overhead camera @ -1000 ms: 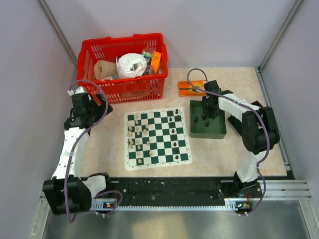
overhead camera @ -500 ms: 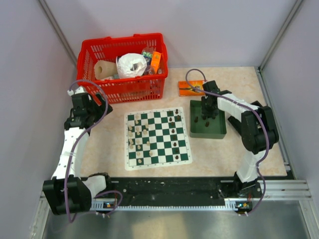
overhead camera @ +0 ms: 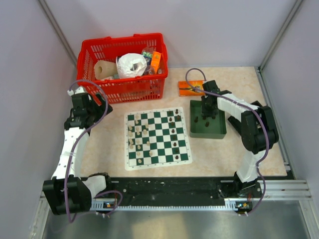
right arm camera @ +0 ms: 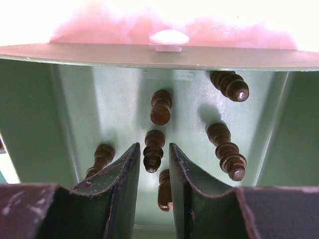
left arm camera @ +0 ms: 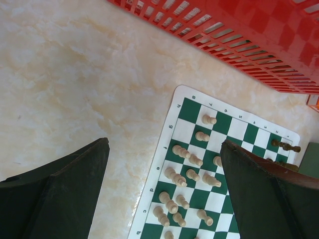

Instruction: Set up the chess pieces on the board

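Right claw (right arm camera: 153, 155) low in green tray (right arm camera: 30, 114), fingers narrowly apart around dark chess piece (right arm camera: 153, 148), small gaps visible. Left claw (left arm camera: 164, 143) wide apart, empty, above tabletop (left arm camera: 75, 74) beside board (left arm camera: 189, 112).

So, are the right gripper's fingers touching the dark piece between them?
Cannot tell. In the right wrist view the right gripper closely straddles the dark piece in the green tray; neither contact nor gap shows plainly.
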